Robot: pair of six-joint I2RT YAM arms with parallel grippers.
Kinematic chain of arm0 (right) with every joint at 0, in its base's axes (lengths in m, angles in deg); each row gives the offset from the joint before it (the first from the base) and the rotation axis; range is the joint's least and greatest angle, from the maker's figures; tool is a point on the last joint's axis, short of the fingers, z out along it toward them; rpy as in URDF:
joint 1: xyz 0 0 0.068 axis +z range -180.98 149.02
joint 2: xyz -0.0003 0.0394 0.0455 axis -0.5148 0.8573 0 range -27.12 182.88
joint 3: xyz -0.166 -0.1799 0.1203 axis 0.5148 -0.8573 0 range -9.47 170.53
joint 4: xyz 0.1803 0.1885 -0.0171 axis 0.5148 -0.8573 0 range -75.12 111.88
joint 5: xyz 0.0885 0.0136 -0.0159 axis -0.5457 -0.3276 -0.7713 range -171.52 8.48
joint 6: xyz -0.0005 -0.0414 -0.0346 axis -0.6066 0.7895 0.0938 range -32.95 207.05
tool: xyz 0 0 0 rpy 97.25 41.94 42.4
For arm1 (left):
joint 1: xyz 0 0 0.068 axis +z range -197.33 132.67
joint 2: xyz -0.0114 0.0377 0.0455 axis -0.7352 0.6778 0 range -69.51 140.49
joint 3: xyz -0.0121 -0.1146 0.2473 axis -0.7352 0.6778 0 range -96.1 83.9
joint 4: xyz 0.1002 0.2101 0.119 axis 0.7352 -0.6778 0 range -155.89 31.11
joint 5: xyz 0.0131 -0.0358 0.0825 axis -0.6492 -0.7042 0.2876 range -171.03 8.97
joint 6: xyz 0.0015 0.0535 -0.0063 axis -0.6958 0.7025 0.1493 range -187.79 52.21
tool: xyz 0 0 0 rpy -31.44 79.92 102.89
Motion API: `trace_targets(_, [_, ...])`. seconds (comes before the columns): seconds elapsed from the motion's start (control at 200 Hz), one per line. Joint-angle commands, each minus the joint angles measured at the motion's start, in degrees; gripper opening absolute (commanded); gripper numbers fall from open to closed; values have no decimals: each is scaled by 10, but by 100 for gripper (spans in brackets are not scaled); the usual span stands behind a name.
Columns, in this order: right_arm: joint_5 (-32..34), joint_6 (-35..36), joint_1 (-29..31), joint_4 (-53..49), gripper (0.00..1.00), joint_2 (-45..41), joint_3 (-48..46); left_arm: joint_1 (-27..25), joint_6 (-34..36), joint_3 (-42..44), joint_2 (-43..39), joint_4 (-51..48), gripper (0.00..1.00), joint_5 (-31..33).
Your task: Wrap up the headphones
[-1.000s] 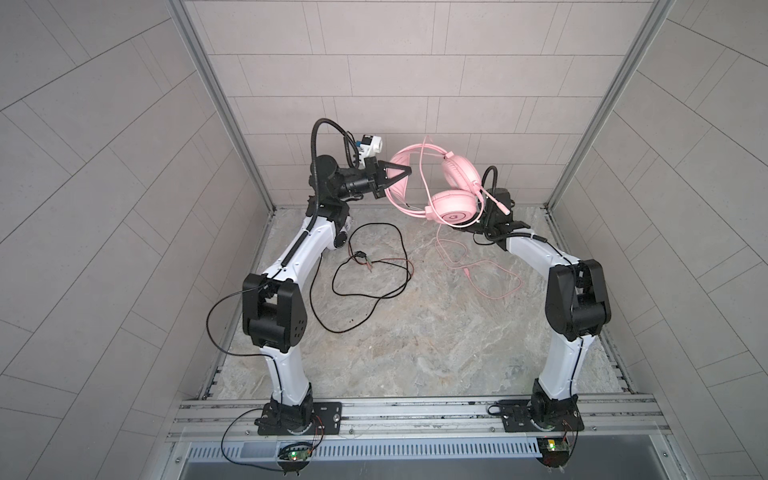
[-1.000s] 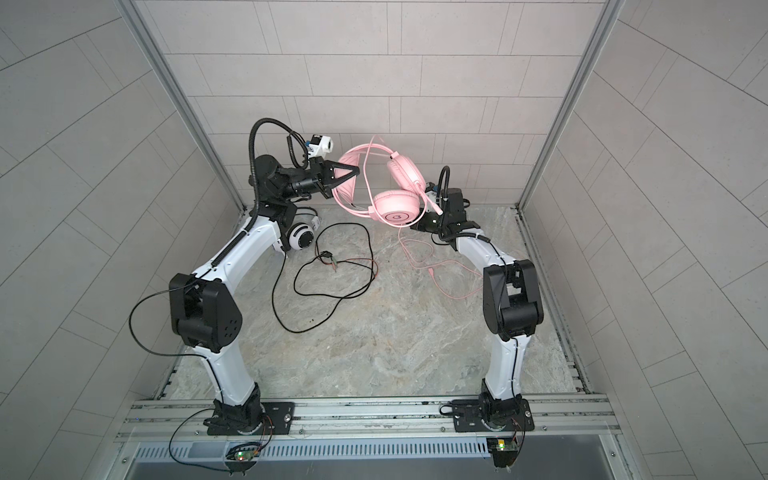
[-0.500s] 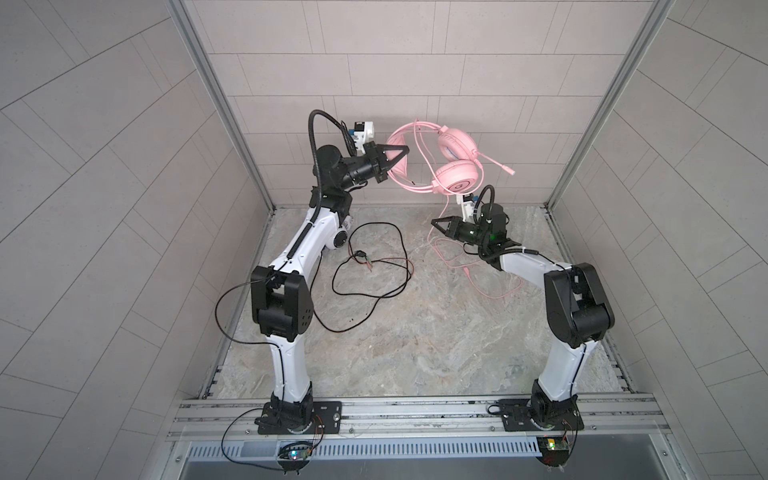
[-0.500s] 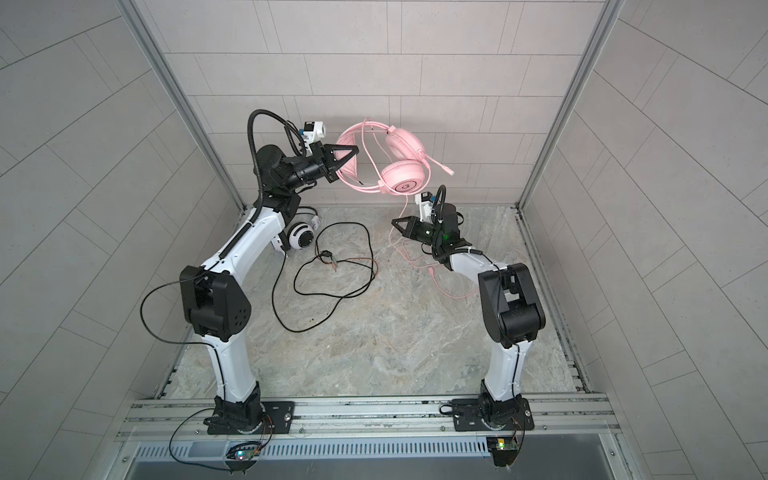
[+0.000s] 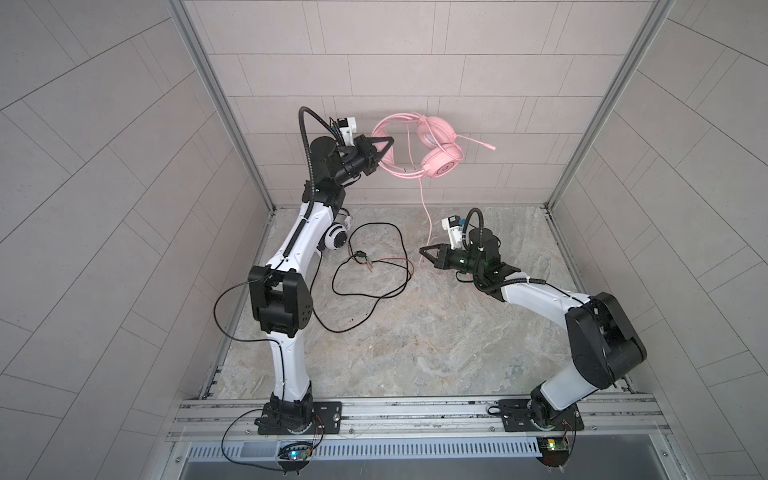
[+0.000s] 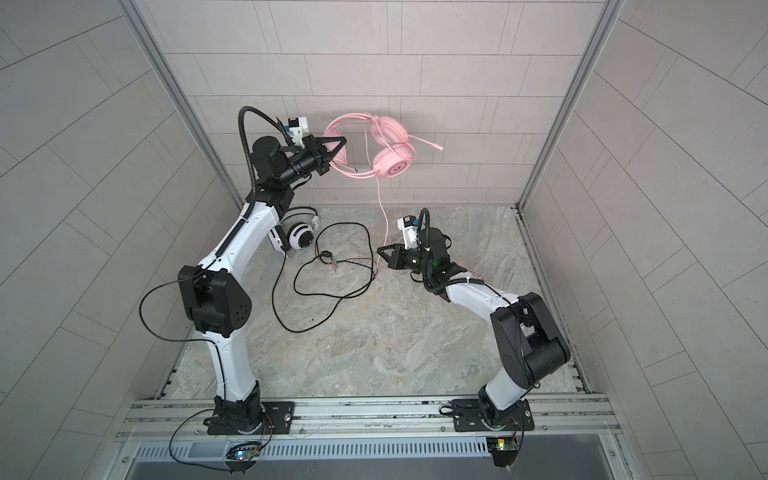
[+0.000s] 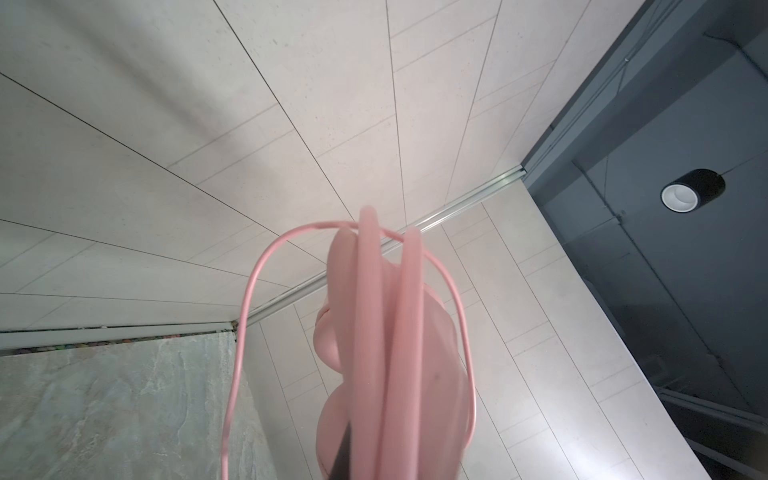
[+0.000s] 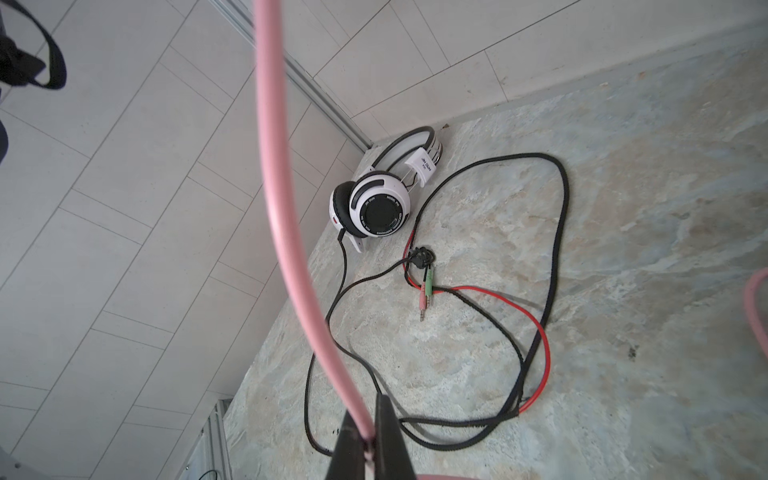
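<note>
The pink headset hangs in the air above the far edge of the tabletop. Its headband is pinched in my left gripper, with the earcups swung out to the right. From the lower cup the pink cable drops almost straight down to my right gripper, whose jaws are closed tight on it low over the tabletop's far middle. The free run's long axis is near vertical, and the headset is up and slightly left of the right fingers. I judge the right arm must carry the next loop up and around. The white-and-black headset sits in the far left corner, its black cable sprawled loose.
</note>
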Motion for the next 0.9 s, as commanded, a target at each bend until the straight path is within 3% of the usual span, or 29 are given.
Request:
trace_targets(0.0, [40,25,15,-35,0,-41,-10,9,14,-34,6,34,0,28])
trace_targets(0.395, [93,80,88,-195,0,-102,40,18,83,-12,-6,1,0,68])
trace_targets(0.58, [115,133,123,-331,0,-118,126,18,126,-10,-3,-37,0,74])
trace_targets(0.896, [122,200,133,-512,0,-132,272,17,241,37,-10,-132,0,104])
